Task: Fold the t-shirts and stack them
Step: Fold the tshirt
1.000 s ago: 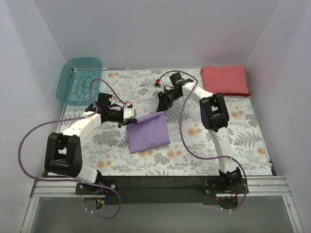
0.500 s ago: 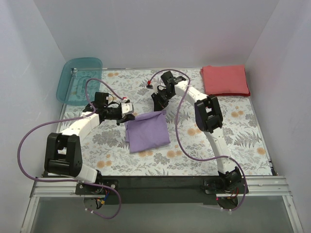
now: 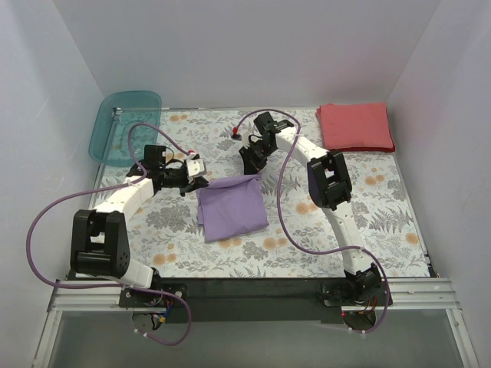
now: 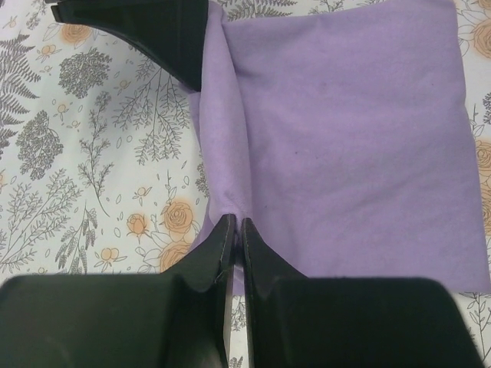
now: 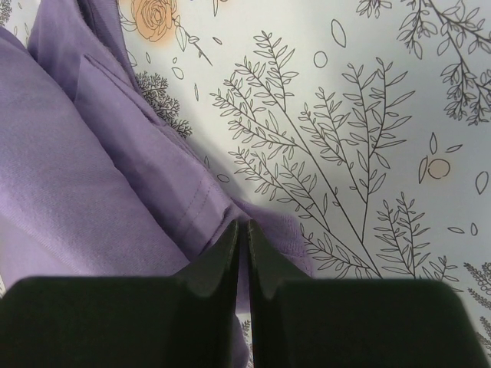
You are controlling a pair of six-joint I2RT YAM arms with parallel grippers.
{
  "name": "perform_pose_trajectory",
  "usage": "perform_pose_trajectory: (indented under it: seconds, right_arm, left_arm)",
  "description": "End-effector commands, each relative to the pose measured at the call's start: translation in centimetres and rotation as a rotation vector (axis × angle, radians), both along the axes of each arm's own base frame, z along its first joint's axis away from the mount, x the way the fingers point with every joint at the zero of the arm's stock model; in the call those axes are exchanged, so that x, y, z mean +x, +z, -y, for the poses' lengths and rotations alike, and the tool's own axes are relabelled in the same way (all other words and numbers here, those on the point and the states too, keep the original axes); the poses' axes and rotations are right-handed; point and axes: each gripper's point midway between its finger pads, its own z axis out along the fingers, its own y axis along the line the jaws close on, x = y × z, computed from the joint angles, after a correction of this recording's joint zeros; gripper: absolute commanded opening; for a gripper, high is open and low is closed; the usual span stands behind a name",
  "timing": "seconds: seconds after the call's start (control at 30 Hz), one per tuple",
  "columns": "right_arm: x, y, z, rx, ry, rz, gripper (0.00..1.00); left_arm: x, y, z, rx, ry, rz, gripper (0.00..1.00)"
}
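The lavender t-shirt (image 3: 232, 207) lies folded into a rectangle at the middle of the table. My left gripper (image 3: 202, 184) is at its far left corner. In the left wrist view that gripper (image 4: 235, 222) is shut on the cloth's edge, and the shirt (image 4: 345, 138) spreads flat beyond it. My right gripper (image 3: 251, 167) is at the far right corner. In the right wrist view it (image 5: 242, 224) is shut on a fold of the shirt (image 5: 69, 184) near a stitched hem. The coral-red t-shirt (image 3: 355, 126) lies folded at the back right.
A teal translucent bin (image 3: 123, 126) leans at the back left corner. The floral table cover (image 3: 322, 230) lies bare on both sides of the lavender shirt. White walls close in the left, back and right.
The right gripper has turned slightly, almost in place, and its jaws have narrowed a little. The left gripper has drawn slightly left. The shirt's raised far edge now lies lower and straighter between them.
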Motion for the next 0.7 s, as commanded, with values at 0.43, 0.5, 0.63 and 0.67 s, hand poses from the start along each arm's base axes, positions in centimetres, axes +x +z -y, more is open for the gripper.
perform_pose_trajectory:
  seconds: [0.43, 0.5, 0.63, 0.67]
  right_arm:
    - [0.0, -0.7, 0.4, -0.04, -0.002, -0.006, 0.13]
    - [0.0, -0.7, 0.4, -0.04, -0.002, -0.006, 0.13]
    - [-0.1, -0.7, 0.4, -0.041, -0.002, -0.007, 0.13]
    - [-0.1, -0.7, 0.4, -0.041, -0.003, -0.005, 0.13]
  left_arm:
    - [1.9, 1.0, -1.3, 0.005, 0.029, 0.055, 0.0]
    - [2.0, 0.8, -1.4, 0.004, 0.033, 0.05, 0.0]
    - [2.4, 0.7, -1.7, 0.007, 0.041, 0.052, 0.0]
    - [2.5, 0.6, -1.8, 0.006, 0.045, 0.051, 0.0]
